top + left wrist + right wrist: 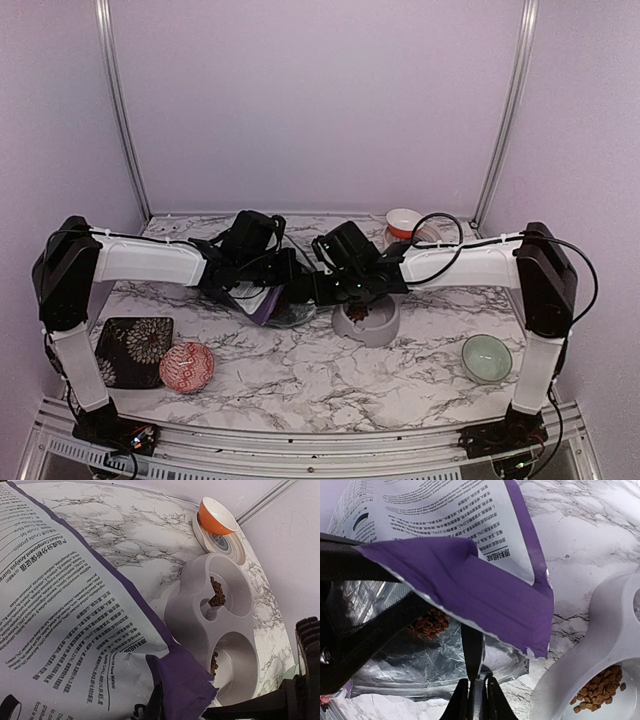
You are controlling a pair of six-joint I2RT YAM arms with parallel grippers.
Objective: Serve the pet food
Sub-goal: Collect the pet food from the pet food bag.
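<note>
The purple-and-white bag [264, 301] is held open by my left gripper just left of the grey double-bowl feeder [368, 322]. My left gripper [152, 707] is shut on the bag's purple upper lip [182, 680]. My right gripper [476, 690] is shut on the handle of a dark scoop that reaches into the bag [485, 595]. A small heap of pet food [427, 623] lies inside the bag's silver lining. More kibble lies in the feeder's far bowl [217, 592], and a little in the near bowl [215, 662]. The right wrist view also shows kibble [597, 687] in one feeder bowl.
An orange bowl [215, 515] sits on a plate behind the feeder. A pale green bowl [487, 357] stands at the front right. A red patterned bowl [187, 364] and a dark flowered plate [133, 350] stand at the front left. Walls enclose the back and sides.
</note>
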